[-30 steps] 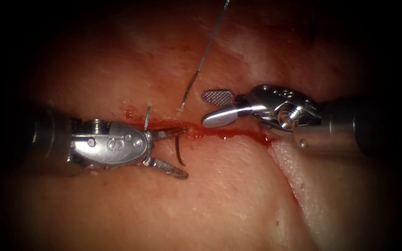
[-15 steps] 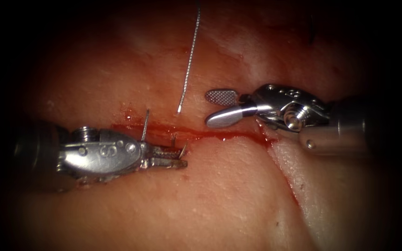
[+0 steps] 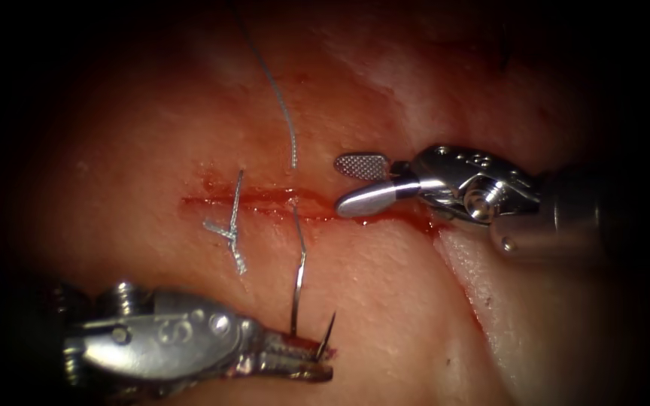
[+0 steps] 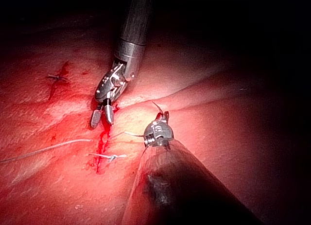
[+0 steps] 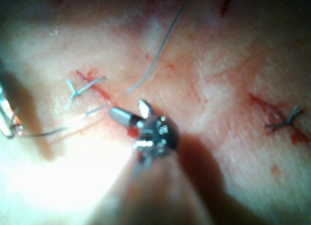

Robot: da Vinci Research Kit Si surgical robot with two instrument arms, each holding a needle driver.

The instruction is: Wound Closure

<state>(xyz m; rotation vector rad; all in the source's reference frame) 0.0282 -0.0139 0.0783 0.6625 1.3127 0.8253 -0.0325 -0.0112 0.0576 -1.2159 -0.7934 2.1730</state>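
Observation:
The cut (image 3: 265, 199) in the tissue (image 3: 385, 301) runs left to right, wet with red fluid. My left tool (image 3: 323, 367) lies well below it, shut on the curved needle (image 3: 328, 331) just behind its tip, which points up. The needle is out of the tissue. A bright strand (image 3: 300, 271) rises from the jaws to the cut. More thread (image 3: 283, 113) comes from above and enters the tissue just above the cut. My right tool (image 3: 355, 183) hovers over the cut's right part, open and holding nothing. The left wrist view shows my left tool (image 4: 158, 132) and the right tool (image 4: 103, 117).
A knotted stitch with short cut ends (image 3: 231, 225) crosses the left end of the cut; the same knot (image 5: 75, 91) appears in the right wrist view. Another tied stitch (image 5: 286, 120) sits farther off. A pale raised edge of tissue (image 3: 483, 286) lies at the right.
My left tool shut on the needle where it stuck out of the cut, then drew it down and out, thread following. The upper thread swung left. The right tool barely moved.

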